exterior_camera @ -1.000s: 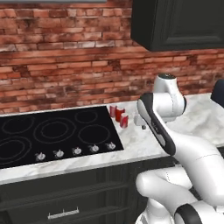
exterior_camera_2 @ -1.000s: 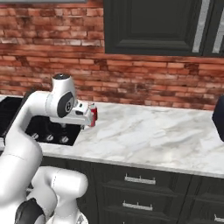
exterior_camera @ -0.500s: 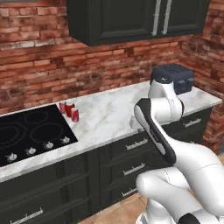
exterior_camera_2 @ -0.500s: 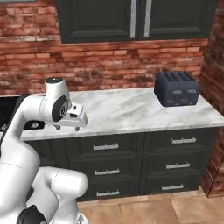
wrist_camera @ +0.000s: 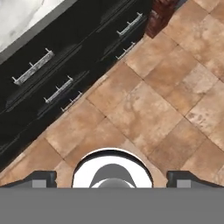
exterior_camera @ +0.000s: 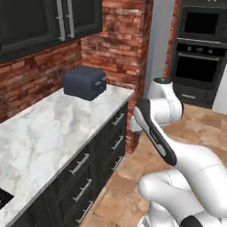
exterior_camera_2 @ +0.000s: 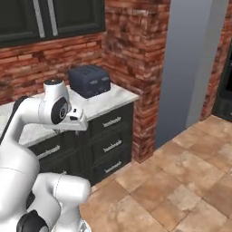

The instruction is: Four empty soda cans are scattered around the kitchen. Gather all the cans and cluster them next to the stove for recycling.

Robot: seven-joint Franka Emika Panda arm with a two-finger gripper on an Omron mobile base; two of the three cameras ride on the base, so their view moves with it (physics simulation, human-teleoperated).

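The white arm [exterior_camera: 165,133] folds back on itself — gripper [wrist_camera: 112,179] pointing down, jaws spread wide, holding nothing

Stove [exterior_camera: 3,198]: a small black, flat corner of the cooktop shows at the left edge of the left base view. It lies level, set into the pale marble counter [exterior_camera: 53,133] towards the counter's near edge, at the left end of the visible run. Burner rings and knobs cannot be made out.
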